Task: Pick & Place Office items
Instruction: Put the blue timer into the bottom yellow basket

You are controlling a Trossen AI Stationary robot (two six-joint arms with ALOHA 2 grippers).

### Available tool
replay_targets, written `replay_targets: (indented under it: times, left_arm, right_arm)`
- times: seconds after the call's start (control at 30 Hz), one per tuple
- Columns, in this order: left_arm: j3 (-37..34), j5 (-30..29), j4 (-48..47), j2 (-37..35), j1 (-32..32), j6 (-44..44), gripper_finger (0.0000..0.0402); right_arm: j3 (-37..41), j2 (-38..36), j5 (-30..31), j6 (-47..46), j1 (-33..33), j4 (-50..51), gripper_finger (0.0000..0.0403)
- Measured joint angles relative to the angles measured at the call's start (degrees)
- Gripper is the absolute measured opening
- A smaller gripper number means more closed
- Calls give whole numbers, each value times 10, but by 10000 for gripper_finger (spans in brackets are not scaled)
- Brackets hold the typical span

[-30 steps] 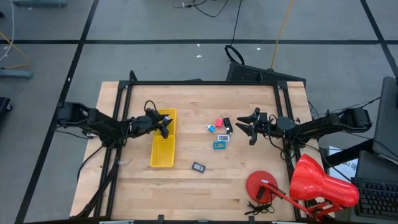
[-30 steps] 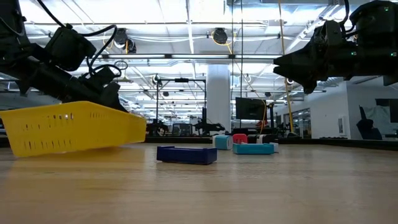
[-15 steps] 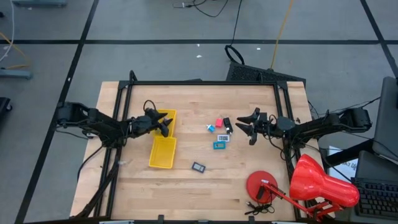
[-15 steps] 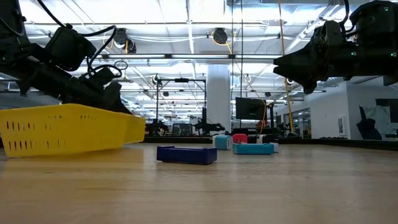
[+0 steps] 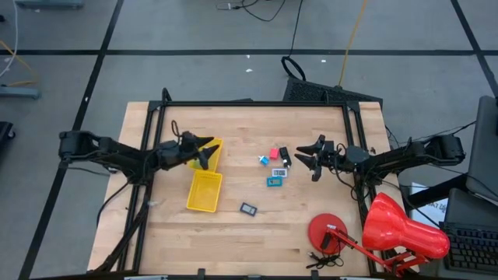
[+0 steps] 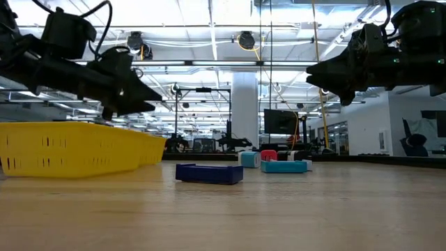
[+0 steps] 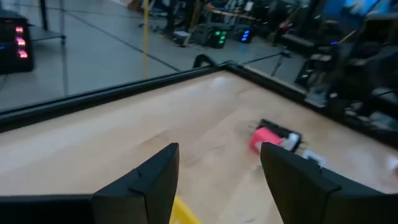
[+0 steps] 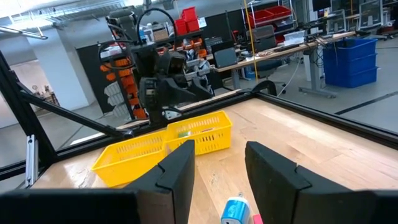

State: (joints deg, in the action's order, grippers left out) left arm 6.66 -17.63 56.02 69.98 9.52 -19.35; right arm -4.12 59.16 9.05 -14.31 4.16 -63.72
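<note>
Two yellow trays lie end to end, flat on their bottoms, at the table's left-middle and show in the low view (image 6: pixel 77 146). My left gripper (image 5: pixel 207 152) hovers open above the far tray (image 6: pixel 155 106), touching nothing. Right of the trays lie the office items: pink-red (image 5: pixel 274 153), black (image 5: pixel 285 155), blue-and-white (image 5: pixel 264 160), teal (image 5: pixel 274 181) and a dark flat rectangle (image 5: pixel 248 208). My right gripper (image 5: pixel 311 159) hangs open just right of that cluster, above the table (image 6: pixel 311 70). I see no purple piece.
A large red desk lamp (image 5: pixel 401 229) with its round base (image 5: pixel 328 231) fills the near right corner. A black frame (image 5: pixel 249 103) runs along the table's far edge and sides. Bare wood lies between the trays and the items.
My left gripper set the raised far tray down, let go of it and rose, drawing back a little toward the left edge. The trays, tilted a second ago, now lie flat. My right gripper kept still.
</note>
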Motion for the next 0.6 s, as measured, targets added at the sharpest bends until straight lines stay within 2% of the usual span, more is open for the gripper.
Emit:
replay_targets:
  times: [0.13, 0.27, 0.43, 0.6]
  left_arm:
    - [0, 22, -65, -77, 0, 17, 230]
    - [0, -17, -209, -177, 0, 22, 230]
    - [33, -29, -449, -310, 0, 7, 230]
    - [118, -4, -693, -421, 0, 21, 230]
  right_arm:
    - [0, 0, -1, 0, 0, 6, 130]
    - [0, 0, -1, 0, 0, 10, 130]
    - [0, 0, -1, 0, 0, 12, 130]
    - [0, 0, -2, 5, -5, 45, 130]
